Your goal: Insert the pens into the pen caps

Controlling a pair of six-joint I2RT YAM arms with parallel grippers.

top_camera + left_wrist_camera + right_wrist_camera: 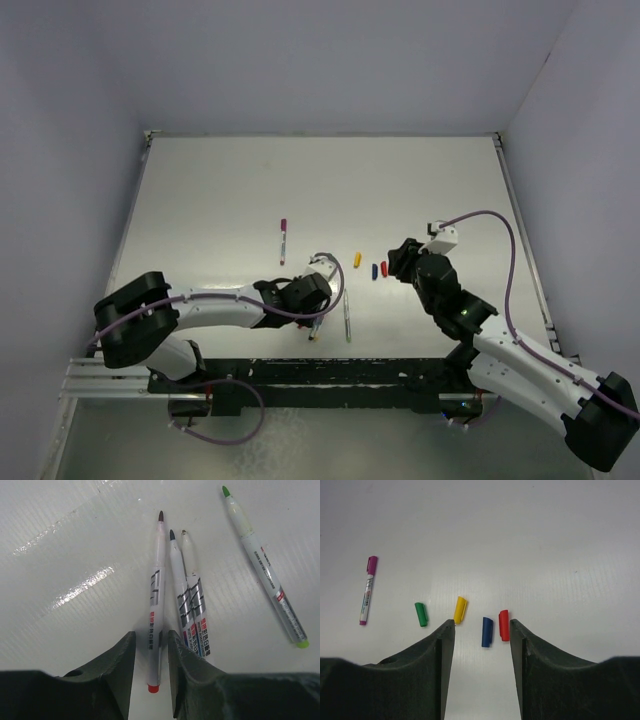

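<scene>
Straddling red-ended pen [156,580] with left tool [151,632], jaws part open, not gripping; right tool [481,621] half open, empty, facing blue cap [487,632]

Robotics lab test cell, white table [250,180] boxed on three sides by plain pale walls [60,150], two robot arms [215,303] bolted to a metal rail [100,375] at the near edge (purple cables [488,212] looping along them), flat even lighting.

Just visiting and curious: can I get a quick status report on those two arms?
Left gripper open, straddling red-ended pen. Right gripper open, facing blue cap and red cap. Two neighbouring pens close alongside.
</scene>
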